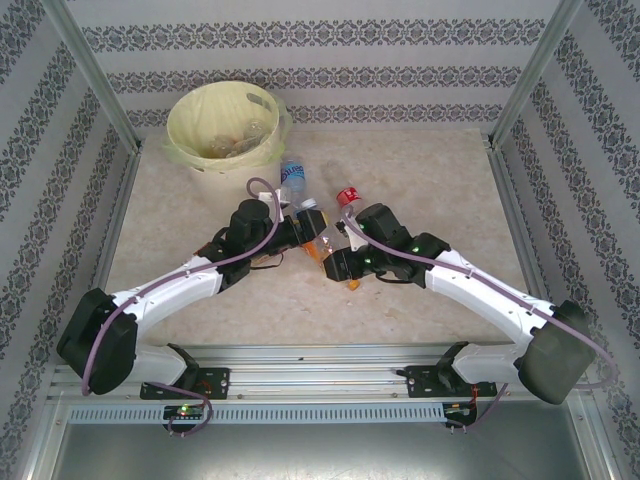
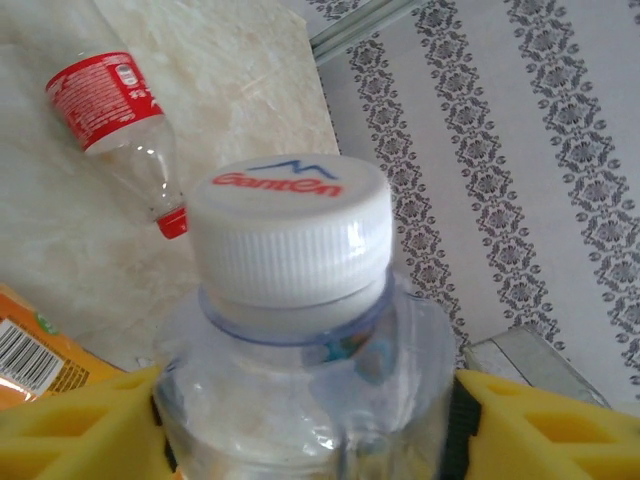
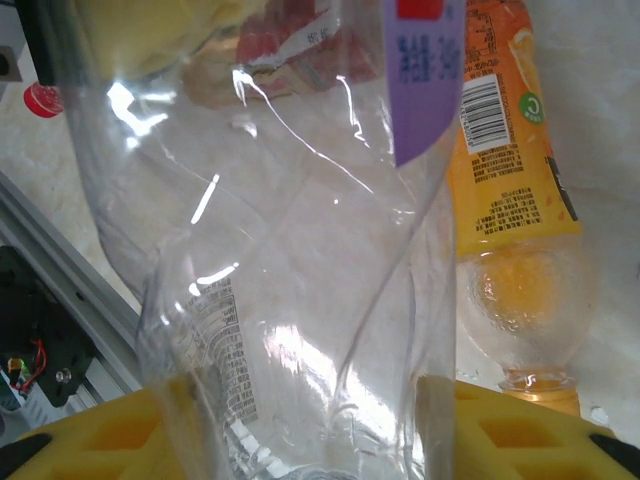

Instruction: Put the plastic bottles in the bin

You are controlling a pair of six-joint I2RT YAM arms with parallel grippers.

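- My left jaws have closed in on a small clear plastic bottle with a white ribbed screw cap (image 2: 290,235). Their yellow pads (image 2: 80,425) sit against its shoulder on both sides, just under the neck ring.
- My right jaws are partly closed around the clear, crumpled body of the same bottle, which has a purple label (image 3: 280,250).
- The bottle looks empty, so I judge them very light. The thin walls will dent under squeeze, and the glossy plastic could slip or twist.
- The stiffest hold is probably the shoulder near the neck, where my left jaws are. The crumpled body in my right jaws gives more, so that hold seems less sure.
- The round cream-yellow plastic bin with its pale bag liner (image 1: 180,108) stands well ahead of my left jaws and off to their left.
- A red-labelled clear bottle (image 2: 110,110) lies on the pale marbled worktop (image 1: 430,170) ahead of my left jaws.
- An orange-labelled bottle (image 3: 510,200) lies just right of my right jaws' load.
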